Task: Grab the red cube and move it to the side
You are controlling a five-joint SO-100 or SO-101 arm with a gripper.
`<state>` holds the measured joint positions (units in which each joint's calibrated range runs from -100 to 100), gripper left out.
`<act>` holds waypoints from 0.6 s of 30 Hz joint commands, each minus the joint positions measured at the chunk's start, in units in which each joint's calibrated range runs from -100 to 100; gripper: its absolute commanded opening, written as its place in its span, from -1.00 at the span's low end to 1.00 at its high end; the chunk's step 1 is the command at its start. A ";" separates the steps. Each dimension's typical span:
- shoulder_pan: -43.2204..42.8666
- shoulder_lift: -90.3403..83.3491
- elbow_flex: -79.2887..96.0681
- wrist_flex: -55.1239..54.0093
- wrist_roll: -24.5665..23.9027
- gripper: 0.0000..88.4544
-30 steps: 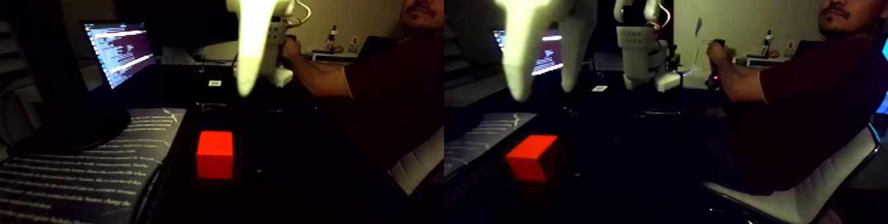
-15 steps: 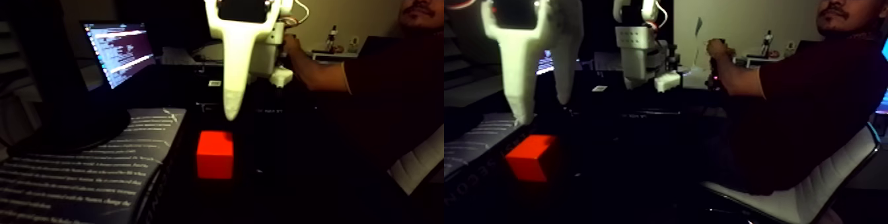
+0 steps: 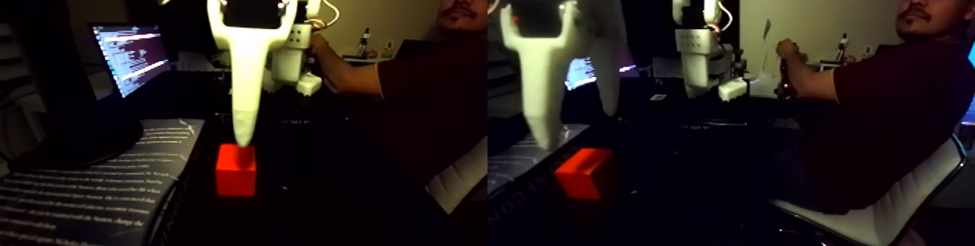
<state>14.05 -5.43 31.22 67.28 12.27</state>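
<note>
Fixed view, a wide picture made of two nearly equal halves side by side, shows a dim room with a dark table [image 3: 326,191] in front. On the left half the red cube [image 3: 236,170] sits on the table, just right of a printed sheet or open book [image 3: 94,183] with pale lines of text. The white hand [image 3: 244,138] hangs straight above the cube, its long tapered finger [image 3: 244,82] pointing down, and the tip overlaps the cube's top edge; whether it touches the cube or hangs a little above it cannot be told from this angle. On the right half the same hand is seen from the side, large and blurred, with two fingers spread apart, one [image 3: 540,89] nearer the left and one [image 3: 608,75] further right, so the hand is released and holds nothing. There the cube lies below and a little right of the nearer fingertip, between the two fingers as the picture shows them. Behind the hand a laptop screen [image 3: 130,56] glows with lines of text at the left. A second white arm [image 3: 700,53] stands further back on the table, and a person in a dark red shirt [image 3: 892,118] sits at the right on a white chair [image 3: 892,205], one hand [image 3: 787,51] raised near that second arm. A pale wall [image 3: 812,6] fills the background.
</note>
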 commanded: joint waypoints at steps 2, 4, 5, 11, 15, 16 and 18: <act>0.85 1.48 -2.33 -0.13 0.33 -0.12; 0.93 2.74 -2.33 -0.22 0.33 -0.11; 0.93 3.49 -2.69 -0.22 0.33 -0.11; 1.60 7.02 -5.68 -0.30 0.11 -0.13; 1.77 8.45 -7.23 -0.30 -0.05 -0.13; 1.77 8.87 -7.32 -0.30 -0.05 -0.13; 1.68 9.88 -7.32 -0.72 -0.10 -0.13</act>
<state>15.37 4.08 25.86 67.28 12.43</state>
